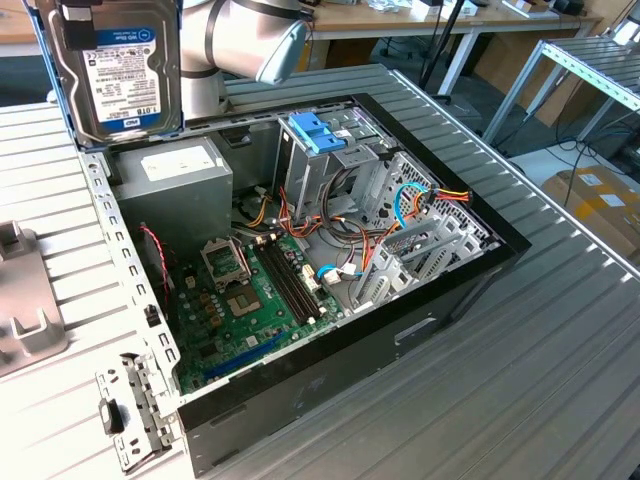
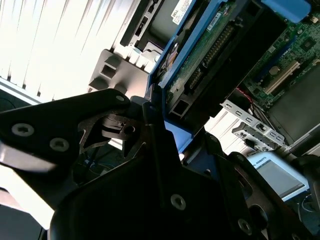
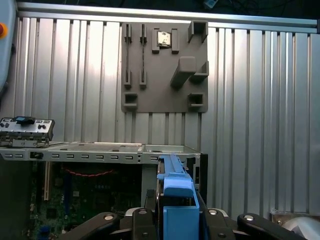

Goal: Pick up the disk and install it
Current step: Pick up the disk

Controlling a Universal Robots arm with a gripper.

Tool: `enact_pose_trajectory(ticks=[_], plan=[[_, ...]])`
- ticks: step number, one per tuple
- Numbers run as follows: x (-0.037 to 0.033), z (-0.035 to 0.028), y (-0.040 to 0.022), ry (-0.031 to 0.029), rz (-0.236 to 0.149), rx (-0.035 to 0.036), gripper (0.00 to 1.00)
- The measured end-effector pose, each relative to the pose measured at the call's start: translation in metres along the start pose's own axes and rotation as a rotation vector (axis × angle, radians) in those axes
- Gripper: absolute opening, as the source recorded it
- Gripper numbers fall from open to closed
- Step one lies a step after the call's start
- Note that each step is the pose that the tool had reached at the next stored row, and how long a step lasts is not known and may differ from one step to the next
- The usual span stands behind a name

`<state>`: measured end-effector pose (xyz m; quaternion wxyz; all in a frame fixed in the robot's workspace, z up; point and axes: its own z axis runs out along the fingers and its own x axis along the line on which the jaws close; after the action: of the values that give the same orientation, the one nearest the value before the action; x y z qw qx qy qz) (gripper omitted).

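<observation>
The disk [image 1: 115,65], silver-grey with a white label and a light-blue frame, hangs upright in the air above the back corner of the open computer case [image 1: 470,275], at the exterior view's upper left. In the first wrist view its blue frame edge [image 3: 176,192] runs up between the dark fingers of my gripper [image 3: 177,217], which is shut on it. The second wrist view shows the disk's green circuit-board side [image 2: 207,52] clamped in the black gripper [image 2: 159,127]. The robot arm [image 1: 250,35] stands just behind the disk.
Inside the case are a grey drive cage with blue tabs [image 1: 320,135], a grey power supply box [image 1: 180,170], the green motherboard [image 1: 250,300] and loose cables [image 1: 420,200]. A grey fixture plate [image 3: 165,65] lies on the ribbed metal table [image 1: 560,380]. A metal bracket [image 1: 125,410] lies near the case.
</observation>
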<state>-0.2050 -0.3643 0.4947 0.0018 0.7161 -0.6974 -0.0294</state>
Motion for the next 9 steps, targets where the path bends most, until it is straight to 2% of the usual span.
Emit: enact_pose_trajectory(ticks=[9], plan=[[0.0023,-0.0001,-0.0035,0.0000,0.000,0.0000,0.37]])
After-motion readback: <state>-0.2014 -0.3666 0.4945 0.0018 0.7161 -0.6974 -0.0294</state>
